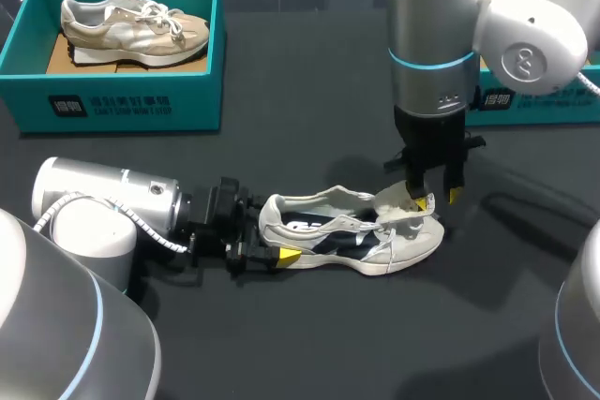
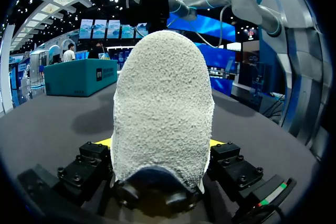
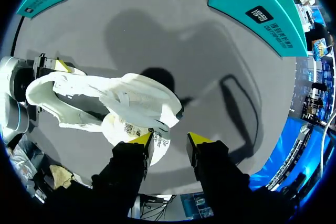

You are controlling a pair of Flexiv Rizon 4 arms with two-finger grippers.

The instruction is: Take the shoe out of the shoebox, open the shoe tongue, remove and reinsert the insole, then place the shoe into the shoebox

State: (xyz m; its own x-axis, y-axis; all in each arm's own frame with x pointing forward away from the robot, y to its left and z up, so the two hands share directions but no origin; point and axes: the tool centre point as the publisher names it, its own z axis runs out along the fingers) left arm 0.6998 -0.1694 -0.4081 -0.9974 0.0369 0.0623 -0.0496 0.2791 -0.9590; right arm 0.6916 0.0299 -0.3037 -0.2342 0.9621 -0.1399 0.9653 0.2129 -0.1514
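The left gripper [image 2: 161,142] is clenched on the heel of the white shoe [image 1: 356,236], which lies on the dark desk [image 1: 309,128]. The right gripper [image 3: 170,140] hangs released above the toe end, one finger just beside the tongue. The teal shoebox [image 1: 122,105] stands well apart at the far left, holding a beige shoe [image 1: 131,25].

Over at the far left corner of my dark surface [image 1: 309,91] sits a teal box [image 1: 122,105], open at the top, with dark print on its near wall. Inside it a beige sneaker [image 1: 131,25] with white laces stands sole-down, its toe toward the middle of the surface. A brown piece of cardboard [image 1: 61,55] shows beneath its heel end.
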